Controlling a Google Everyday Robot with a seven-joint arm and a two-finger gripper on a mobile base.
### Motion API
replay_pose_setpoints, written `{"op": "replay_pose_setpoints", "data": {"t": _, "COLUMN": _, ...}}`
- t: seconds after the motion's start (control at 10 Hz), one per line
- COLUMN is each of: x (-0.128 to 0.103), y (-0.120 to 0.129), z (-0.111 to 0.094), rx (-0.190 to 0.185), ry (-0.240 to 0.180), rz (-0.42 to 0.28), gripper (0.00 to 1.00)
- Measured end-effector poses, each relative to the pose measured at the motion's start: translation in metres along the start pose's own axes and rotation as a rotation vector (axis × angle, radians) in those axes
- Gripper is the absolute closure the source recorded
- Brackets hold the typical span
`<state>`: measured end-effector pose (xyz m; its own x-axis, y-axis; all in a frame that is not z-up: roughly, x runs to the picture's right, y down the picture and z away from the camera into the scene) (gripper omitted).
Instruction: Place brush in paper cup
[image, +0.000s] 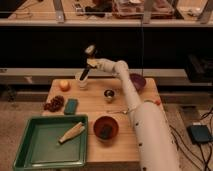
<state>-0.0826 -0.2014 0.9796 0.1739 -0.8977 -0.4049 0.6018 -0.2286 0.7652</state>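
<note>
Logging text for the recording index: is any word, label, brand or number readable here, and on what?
None readable: the paper cup has plain sides.
The green tray and teal block show no print.
The gripper, above the cup with the brush, bears no marking.

lab-like test space, gripper (90, 62) above wooden table (120, 145), dark shelving (60, 35) behind, floor cables (176, 137)

Orange (64, 85), grapes (54, 103), green tray (30, 155), red bowl (105, 128), metal cup (109, 94).
</note>
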Motion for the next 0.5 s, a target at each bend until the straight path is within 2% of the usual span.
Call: {"op": "replay_pose_setpoints", "data": {"t": 0.5, "x": -0.0076, "y": -0.0048, "z": 0.0002, "rx": 0.032, "ry": -0.010, "rz": -0.021, "gripper": 1.00}}
